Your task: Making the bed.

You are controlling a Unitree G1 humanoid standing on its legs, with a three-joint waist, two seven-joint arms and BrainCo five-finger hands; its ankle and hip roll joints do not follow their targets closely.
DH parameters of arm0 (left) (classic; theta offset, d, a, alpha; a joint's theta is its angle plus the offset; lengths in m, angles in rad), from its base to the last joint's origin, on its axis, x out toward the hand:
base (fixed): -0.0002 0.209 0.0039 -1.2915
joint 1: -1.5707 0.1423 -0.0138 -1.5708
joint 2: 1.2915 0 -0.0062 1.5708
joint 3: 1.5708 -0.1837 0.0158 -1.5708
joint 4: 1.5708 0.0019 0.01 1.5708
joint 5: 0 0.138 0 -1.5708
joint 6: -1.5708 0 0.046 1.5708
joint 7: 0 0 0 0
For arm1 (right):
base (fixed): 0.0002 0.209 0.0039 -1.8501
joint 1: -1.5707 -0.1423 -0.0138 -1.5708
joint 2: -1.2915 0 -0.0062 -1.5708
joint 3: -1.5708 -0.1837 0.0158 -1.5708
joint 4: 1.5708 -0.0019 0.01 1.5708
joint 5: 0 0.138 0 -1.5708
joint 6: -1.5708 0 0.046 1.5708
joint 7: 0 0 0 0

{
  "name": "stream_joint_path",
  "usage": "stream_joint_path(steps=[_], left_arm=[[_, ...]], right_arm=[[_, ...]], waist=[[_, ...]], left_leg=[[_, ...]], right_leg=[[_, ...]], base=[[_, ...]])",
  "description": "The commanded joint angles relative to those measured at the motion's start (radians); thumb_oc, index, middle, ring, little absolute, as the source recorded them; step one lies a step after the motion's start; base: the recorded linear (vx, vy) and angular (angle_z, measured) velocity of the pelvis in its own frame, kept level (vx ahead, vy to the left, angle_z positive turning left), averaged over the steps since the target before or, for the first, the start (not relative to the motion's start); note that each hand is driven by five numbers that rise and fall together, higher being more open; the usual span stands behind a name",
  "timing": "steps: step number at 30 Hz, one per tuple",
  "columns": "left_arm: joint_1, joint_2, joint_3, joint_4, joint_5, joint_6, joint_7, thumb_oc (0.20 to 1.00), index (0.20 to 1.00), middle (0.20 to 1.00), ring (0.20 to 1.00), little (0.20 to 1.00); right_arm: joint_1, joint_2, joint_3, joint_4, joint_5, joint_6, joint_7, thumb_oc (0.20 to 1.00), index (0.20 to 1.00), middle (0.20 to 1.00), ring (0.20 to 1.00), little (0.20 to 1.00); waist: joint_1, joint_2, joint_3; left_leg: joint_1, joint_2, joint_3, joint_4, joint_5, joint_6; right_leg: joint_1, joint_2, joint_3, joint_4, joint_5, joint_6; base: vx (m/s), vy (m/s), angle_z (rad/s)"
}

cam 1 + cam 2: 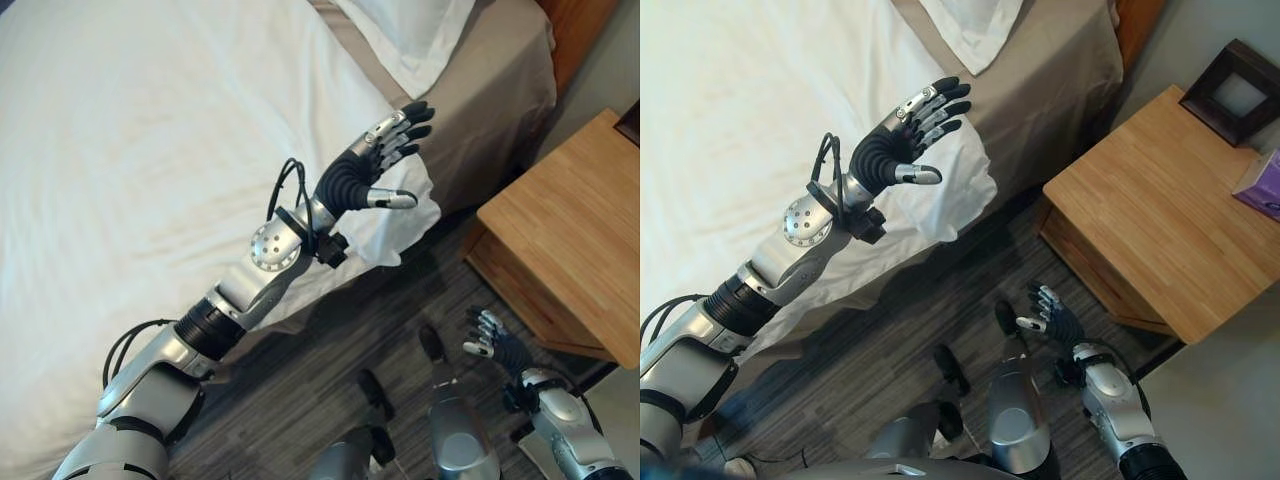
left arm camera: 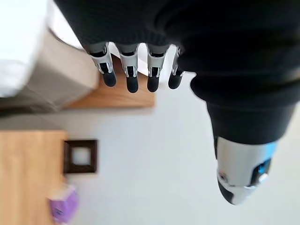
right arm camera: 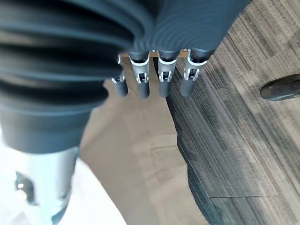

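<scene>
One bed runs from the 9 o'clock side of the head views up to 12 o'clock. One white duvet covers most of it, its near corner hanging over the mattress edge toward the floor. Above that corner a band of tan sheet lies bare. One white pillow sits at 12 o'clock by the wooden headboard.

The left hand is raised over the duvet's hanging corner, near the centre of the view. Its fingers are straight and spread, its thumb points out to the side, and it holds nothing. In the left wrist view the fingers also hang straight with nothing between them.

The floor of grey striped carpet fills 6 o'clock.

At 3 o'clock stands one wooden nightstand. On its far corner rests one dark square frame, and one purple box sits just beside it at the edge of the right eye view.

The right hand hangs low at 5 o'clock, above the carpet and near the nightstand's front. Its fingers are relaxed and empty.
</scene>
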State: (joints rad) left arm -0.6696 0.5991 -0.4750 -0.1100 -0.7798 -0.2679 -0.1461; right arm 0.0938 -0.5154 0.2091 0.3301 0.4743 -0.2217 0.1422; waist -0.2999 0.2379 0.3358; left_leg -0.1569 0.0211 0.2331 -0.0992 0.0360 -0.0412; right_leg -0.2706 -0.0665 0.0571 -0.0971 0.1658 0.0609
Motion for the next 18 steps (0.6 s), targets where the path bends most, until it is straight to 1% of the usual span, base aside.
stream_joint_path(steps=[1, 3, 5, 6, 7, 8, 9, 10, 11, 13, 14, 15, 17, 18], left_arm=[[0.063, -0.042, 0.164, 0.028, -0.157, -0.116, -0.027, 1.0, 1.0, 1.0, 1.0, 1.0], [0.177, -0.094, 0.256, 0.011, -0.183, -0.125, -0.015, 1.0, 1.0, 1.0, 1.0, 1.0], [0.309, -0.14, 0.364, 0.0, -0.198, -0.134, -0.004, 1.0, 1.0, 1.0, 1.0, 1.0], [0.399, -0.184, 0.427, 0.014, -0.222, -0.128, -0.006, 1.0, 1.0, 1.0, 1.0, 1.0], [0.46, -0.2, 0.447, 0.023, -0.236, -0.12, -0.015, 1.0, 1.0, 1.0, 1.0, 1.0], [0.504, -0.205, 0.455, 0.025, -0.236, -0.113, -0.023, 1.0, 1.0, 1.0, 1.0, 1.0], [0.598, -0.239, 0.452, 0.054, -0.278, -0.09, -0.044, 1.0, 1.0, 1.0, 1.0, 1.0], [0.644, -0.251, 0.433, 0.083, -0.292, -0.075, -0.049, 1.0, 1.0, 1.0, 1.0, 1.0], [0.664, -0.256, 0.421, 0.086, -0.308, -0.062, -0.056, 1.0, 1.0, 1.0, 1.0, 1.0], [0.733, -0.276, 0.361, 0.1, -0.336, -0.027, -0.051, 1.0, 1.0, 1.0, 1.0, 1.0], [0.757, -0.274, 0.345, 0.1, -0.337, -0.016, -0.052, 1.0, 1.0, 1.0, 1.0, 1.0], [0.778, -0.27, 0.307, 0.114, -0.342, 0.001, -0.055, 1.0, 1.0, 1.0, 1.0, 1.0], [0.797, -0.256, 0.285, 0.096, -0.354, 0.023, -0.069, 1.0, 1.0, 1.0, 1.0, 1.0], [0.803, -0.253, 0.258, 0.099, -0.355, 0.039, -0.077, 1.0, 1.0, 1.0, 1.0, 1.0]], right_arm=[[0.071, -0.002, -0.025, -0.024, 0.025, -0.042, 0.001, 1.0, 1.0, 1.0, 1.0, 1.0], [0.066, 0.006, -0.064, -0.016, 0.019, -0.046, -0.022, 1.0, 1.0, 1.0, 1.0, 1.0], [0.049, -0.006, -0.12, -0.031, -0.002, -0.053, -0.051, 1.0, 1.0, 1.0, 1.0, 1.0], [0.028, -0.023, -0.172, -0.047, -0.033, -0.058, -0.078, 0.241, 0.241, 0.241, 0.241, 0.241], [0.004, -0.043, -0.211, -0.061, -0.041, -0.066, -0.099, 0.2, 0.2, 0.2, 0.2, 0.2], [-0.019, -0.067, -0.25, -0.069, -0.044, -0.073, -0.117, 0.2, 0.2, 0.2, 0.2, 0.2], [-0.14, -0.122, -0.3, -0.023, -0.009, -0.094, -0.169, 0.2, 0.2, 0.2, 0.2, 0.2], [-0.219, -0.148, -0.305, -0.015, 0.02, -0.101, -0.194, 0.2, 0.2, 0.2, 0.2, 0.2], [-0.254, -0.154, -0.303, 0.005, 0.049, -0.102, -0.196, 0.2, 0.2, 0.2, 0.2, 0.2], [-0.388, -0.16, -0.25, 0.031, 0.137, -0.096, -0.218, 0.2, 0.2, 0.2, 0.2, 0.2], [-0.451, -0.157, -0.223, 0.049, 0.187, -0.095, -0.215, 0.2, 0.2, 0.2, 0.2, 0.2], [-0.551, -0.157, -0.171, 0.087, 0.25, -0.09, -0.201, 0.2, 0.2, 0.2, 0.2, 0.2], [-0.662, -0.176, -0.094, 0.152, 0.258, -0.063, -0.193, 0.2, 0.2, 0.2, 0.2, 0.2], [-0.746, -0.184, -0.027, 0.181, 0.244, -0.047, -0.187, 0.2, 0.2, 0.2, 0.2, 0.2]], waist=[[0.007, -0.041, -0.109], [0.025, -0.047, -0.124], [0.046, -0.055, -0.139], [0.065, -0.061, -0.148], [0.075, -0.066, -0.155], [0.082, -0.068, -0.161], [0.106, -0.071, -0.175], [0.125, -0.075, -0.181], [0.137, -0.077, -0.188], [0.17, -0.082, -0.195], [0.181, -0.084, -0.198], [0.203, -0.087, -0.198], [0.221, -0.09, -0.203], [0.233, -0.094, -0.203]], left_leg=[[0.037, 0.016, -0.044, 0.012, 0.05, -0.055], [0.047, 0.015, -0.051, 0.012, 0.047, -0.052], [0.058, 0.014, -0.063, 0.012, 0.044, -0.048], [0.068, 0.013, -0.07, 0.012, 0.039, -0.045], [0.073, 0.011, -0.075, 0.012, 0.036, -0.04], [0.077, 0.01, -0.077, 0.012, 0.035, -0.037], [0.081, 0.006, -0.086, 0.012, 0.036, -0.03], [0.087, 0.003, -0.091, 0.012, 0.033, -0.027], [0.083, 0.001, -0.096, 0.012, 0.036, -0.025], [0.089, -0.003, -0.103, 0.012, 0.035, -0.02], [0.085, -0.004, -0.104, 0.012, 0.038, -0.018], [0.089, -0.006, -0.108, 0.012, 0.037, -0.016], [0.082, -0.006, -0.107, 0.012, 0.043, -0.017], [0.086, -0.006, -0.107, 0.012, 0.043, -0.017]], right_leg=[[0.074, -0.01, -0.009, 0.027, -0.047, 0.053], [0.089, -0.01, -0.015, 0.026, -0.052, 0.05], [0.104, -0.011, -0.022, 0.026, -0.057, 0.048], [0.119, -0.013, -0.03, 0.026, -0.066, 0.048], [0.127, -0.013, -0.031, 0.026, -0.068, 0.046], [0.13, -0.014, -0.032, 0.026, -0.068, 0.045], [0.137, -0.017, -0.037, 0.025, -0.066, 0.043], [0.148, -0.02, -0.042, 0.023, -0.069, 0.043], [0.147, -0.02, -0.044, 0.022, -0.066, 0.041], [0.158, -0.023, -0.051, 0.021, -0.067, 0.04], [0.155, -0.024, -0.052, 0.02, -0.063, 0.039], [0.16, -0.024, -0.056, 0.021, -0.063, 0.038], [0.155, -0.023, -0.055, 0.021, -0.058, 0.036], [0.159, -0.023, -0.057, 0.022, -0.059, 0.035]], base=[[0.04, -0.007, 0.13], [0.02, -0.017, 0.2], [0.03, -0.015, 0.11], [0.03, -0.018, 0.03], [0.05, -0.01, 0.12], [0.03, 0.023, 0.26], [0.02, 0.039, 0.24], [-0.01, 0.03, 0.18], [-0.01, 0.014, 0.04], [-0.03, 0.01, 0.14], [-0.04, 0.007, 0.19], [-0.05, 0.004, 0.16], [-0.04, 0.002, 0.08], [-0.02, 0.001, 0.08]])
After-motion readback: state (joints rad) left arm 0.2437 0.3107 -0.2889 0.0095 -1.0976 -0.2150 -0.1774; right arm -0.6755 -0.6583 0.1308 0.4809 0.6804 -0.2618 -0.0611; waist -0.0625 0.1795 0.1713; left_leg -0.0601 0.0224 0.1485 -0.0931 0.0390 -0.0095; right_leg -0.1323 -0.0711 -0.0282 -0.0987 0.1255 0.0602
